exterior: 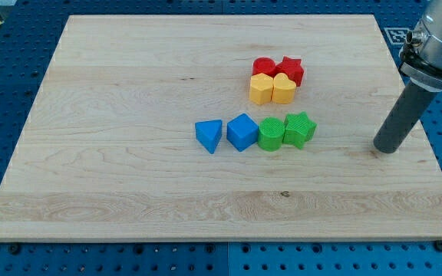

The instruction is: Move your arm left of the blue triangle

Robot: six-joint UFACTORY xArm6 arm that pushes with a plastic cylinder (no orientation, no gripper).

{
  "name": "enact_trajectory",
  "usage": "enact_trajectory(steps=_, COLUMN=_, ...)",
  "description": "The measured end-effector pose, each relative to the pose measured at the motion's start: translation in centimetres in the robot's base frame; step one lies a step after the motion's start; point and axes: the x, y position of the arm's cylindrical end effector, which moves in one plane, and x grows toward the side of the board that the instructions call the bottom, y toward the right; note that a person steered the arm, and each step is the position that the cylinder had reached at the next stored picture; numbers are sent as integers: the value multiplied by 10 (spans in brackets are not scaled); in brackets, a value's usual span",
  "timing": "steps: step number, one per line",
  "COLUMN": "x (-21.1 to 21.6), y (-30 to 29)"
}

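The blue triangle [209, 136] lies near the middle of the wooden board [113, 115]. It is the leftmost block in a row with a blue cube [242, 132], a green round block [270, 134] and a green star [299, 129]. My tip [385, 149] rests on the board far to the view's right of this row, well apart from every block. The rod rises from the tip toward the view's top right.
Above the row sits a tight cluster: a red round block [263, 67], a red star [290, 70], a yellow hexagon-like block [261, 89] and a yellow heart-like block [284, 89]. A blue perforated table [6, 92] surrounds the board.
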Motion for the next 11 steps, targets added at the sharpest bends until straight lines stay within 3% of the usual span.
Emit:
enact_trajectory(steps=3, x=-1, y=-4)
enact_trajectory(steps=5, x=41, y=-2)
enact_trajectory(steps=9, x=60, y=-159)
enact_trajectory(steps=11, x=61, y=-274)
